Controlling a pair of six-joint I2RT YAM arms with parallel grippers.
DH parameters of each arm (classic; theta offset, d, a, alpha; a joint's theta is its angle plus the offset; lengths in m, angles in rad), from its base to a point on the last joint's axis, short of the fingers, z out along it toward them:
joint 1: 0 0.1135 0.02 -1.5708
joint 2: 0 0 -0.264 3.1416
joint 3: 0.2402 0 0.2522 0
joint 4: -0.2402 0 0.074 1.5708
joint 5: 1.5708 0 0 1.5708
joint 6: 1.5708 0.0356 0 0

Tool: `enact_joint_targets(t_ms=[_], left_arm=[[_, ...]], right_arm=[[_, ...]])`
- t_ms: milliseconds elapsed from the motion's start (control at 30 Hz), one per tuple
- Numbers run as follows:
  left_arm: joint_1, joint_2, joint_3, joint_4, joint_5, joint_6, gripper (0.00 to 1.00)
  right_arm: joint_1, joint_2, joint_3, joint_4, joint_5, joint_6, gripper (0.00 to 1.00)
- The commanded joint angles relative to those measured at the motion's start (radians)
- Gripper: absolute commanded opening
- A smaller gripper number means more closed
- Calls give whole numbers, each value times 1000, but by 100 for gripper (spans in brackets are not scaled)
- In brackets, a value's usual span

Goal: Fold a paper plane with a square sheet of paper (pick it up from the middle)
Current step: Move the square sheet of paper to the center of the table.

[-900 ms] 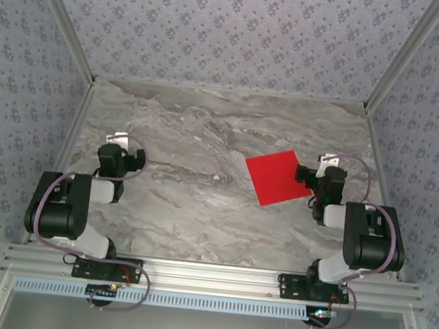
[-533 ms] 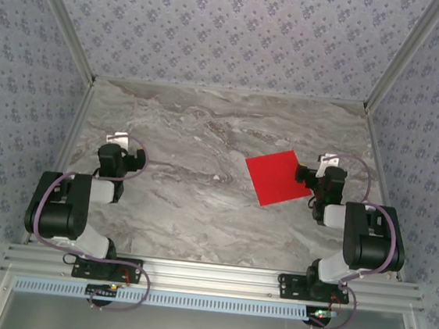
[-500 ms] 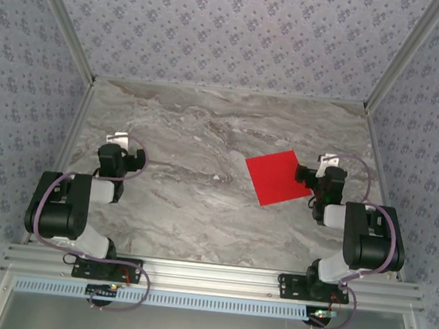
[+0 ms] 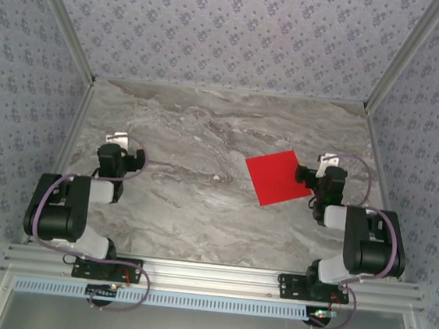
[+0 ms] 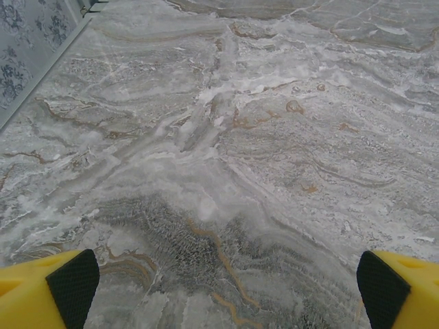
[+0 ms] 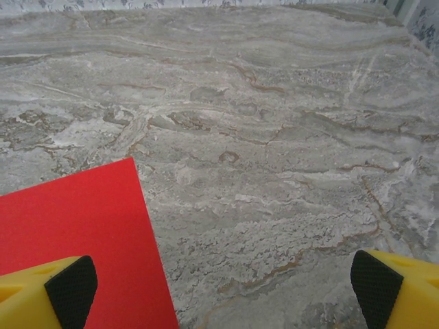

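Currently left gripper (image 5: pixel 226 288) and right gripper (image 6: pixel 223 291) are hanging open, the right at the paper's (image 4: pixel 279 178) edge. Lying flat, it may skid when pinched.

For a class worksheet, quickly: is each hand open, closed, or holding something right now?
Left hand: open, holding nothing.
Right hand: open, holding nothing; the square sheet of paper lies flat on the table.
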Motion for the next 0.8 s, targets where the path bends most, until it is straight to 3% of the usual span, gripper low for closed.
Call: enact_joint_targets(t_ms=[0,167,300,400,600,767], left_arm=[[4,-130,52,-133,-45,-53,99],[-2,-299,154,-460,-72,-235,99],[-22,-373,338,-856,-58,-401,99],[-32,-382,424,-1027,-6,-450,99],[-33,-385,478,-1104,201,-461,99],[-32,-363,483,-1118,245,-443,99]], right_arm=[[35,-121,98,-214,59,-14,100],[147,-139,308,-589,138,91,100],[248,-69,442,-757,45,147,100],[287,-10,507,-818,-68,291,100],[294,116,557,-865,-197,528,100],[297,222,578,-875,-231,596,95]])
